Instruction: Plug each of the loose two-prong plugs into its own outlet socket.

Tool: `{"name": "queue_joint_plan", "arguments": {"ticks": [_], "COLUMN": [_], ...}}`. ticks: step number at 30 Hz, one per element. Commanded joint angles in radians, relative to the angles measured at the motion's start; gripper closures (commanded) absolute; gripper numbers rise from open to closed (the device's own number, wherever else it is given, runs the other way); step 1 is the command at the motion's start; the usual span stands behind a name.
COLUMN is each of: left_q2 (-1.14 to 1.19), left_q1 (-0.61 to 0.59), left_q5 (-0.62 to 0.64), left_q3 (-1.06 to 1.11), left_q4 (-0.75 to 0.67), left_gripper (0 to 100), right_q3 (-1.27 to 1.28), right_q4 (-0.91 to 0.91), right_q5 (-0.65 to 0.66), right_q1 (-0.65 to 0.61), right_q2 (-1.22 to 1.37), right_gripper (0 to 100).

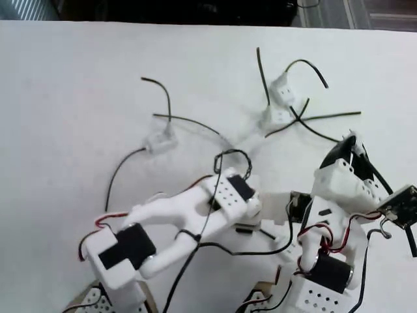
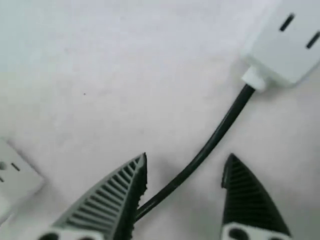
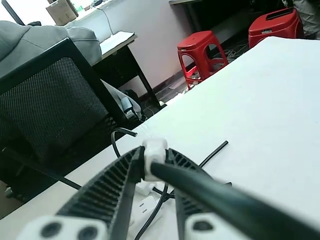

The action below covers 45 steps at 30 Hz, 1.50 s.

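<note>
The left gripper is held over the bench, jaws released astride a black cord running ahead to a white outlet socket. A white plug is clenched in the right gripper.

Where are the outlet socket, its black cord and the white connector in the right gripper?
outlet socket (image 2: 290, 44), left wrist view, slotted face.
black cord (image 2: 210, 145), left wrist view, mid-length.
white connector (image 3: 155, 150), right wrist view, its exposed end.
</note>
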Motion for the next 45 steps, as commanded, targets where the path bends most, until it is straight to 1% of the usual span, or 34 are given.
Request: {"name": "queue_joint_plan", "arguments": {"ticks": [1, 5, 10, 13, 17, 21, 25, 27, 29, 32, 34, 35, 37, 39, 40, 41, 42, 45], "left_q2": [0.019, 0.018, 0.01, -0.045, -0.147, -0.222, -0.298, -0.344, -0.394, -0.486, -0.542, -0.565, -0.588, -0.59, -0.59, -0.587, -0.585, -0.533], "left_q1": [0.013, 0.021, 0.004, -0.019, -0.096, -0.208, -0.309, -0.341, -0.364, -0.386, -0.375, -0.358, -0.325, -0.303, -0.289, -0.275, -0.26, -0.193], "left_q5": [-0.011, -0.012, -0.012, -0.006, -0.002, 0.014, 0.006, 0.006, 0.006, 0.017, 0.018, 0.018, 0.04, 0.15, 0.201, 0.218, 0.206, 0.157], "left_q3": [-0.064, -0.06, -0.066, -0.057, -0.055, -0.054, 0.037, 0.106, 0.178, 0.276, 0.316, 0.324, 0.331, 0.327, 0.331, 0.331, 0.333, 0.321], "left_q4": [0.014, 0.043, 0.16, 0.218, 0.299, 0.376, 0.387, 0.387, 0.382, 0.31, 0.275, 0.264, 0.244, 0.183, 0.13, 0.081, 0.044, -0.009], "left_gripper": [88, 98, 98, 98, 98, 98, 98, 98, 98, 98, 96, 92, 80, 70, 67, 67, 68, 69], "right_q3": [-0.017, -0.015, -0.015, -0.015, -0.015, -0.014, -0.014, -0.014, -0.014, -0.014, -0.014, -0.014, -0.014, -0.014, -0.014, -0.014, -0.014, -0.012], "right_q4": [-0.021, -0.019, -0.019, -0.019, -0.018, -0.018, -0.018, -0.018, -0.018, -0.018, -0.018, -0.018, -0.018, -0.018, -0.018, -0.018, -0.016, -0.016], "right_q5": [-0.005, -0.005, -0.003, -0.003, -0.003, -0.003, 0.0, 0.005, 0.006, 0.029, 0.037, 0.04, 0.041, 0.043, 0.043, 0.044, 0.046, 0.046], "right_q1": [0.008, 0.008, 0.01, 0.007, 0.004, 0.004, 0.004, 0.004, 0.002, 0.002, 0.002, 0.002, 0.002, 0.002, 0.002, 0.002, 0.002, 0.002], "right_q2": [-0.012, -0.012, -0.012, -0.012, -0.012, -0.012, -0.012, -0.012, -0.012, -0.012, -0.012, -0.012, -0.012, -0.012, -0.012, -0.012, -0.012, -0.012], "right_gripper": [98.2, 98.2, 98.2, 98.2, 98.2, 98.2, 98.2, 98.2, 98.2, 98.2, 98.2, 98.2, 98.2, 98.2, 98.2, 98.2, 98.2, 98.2]}}
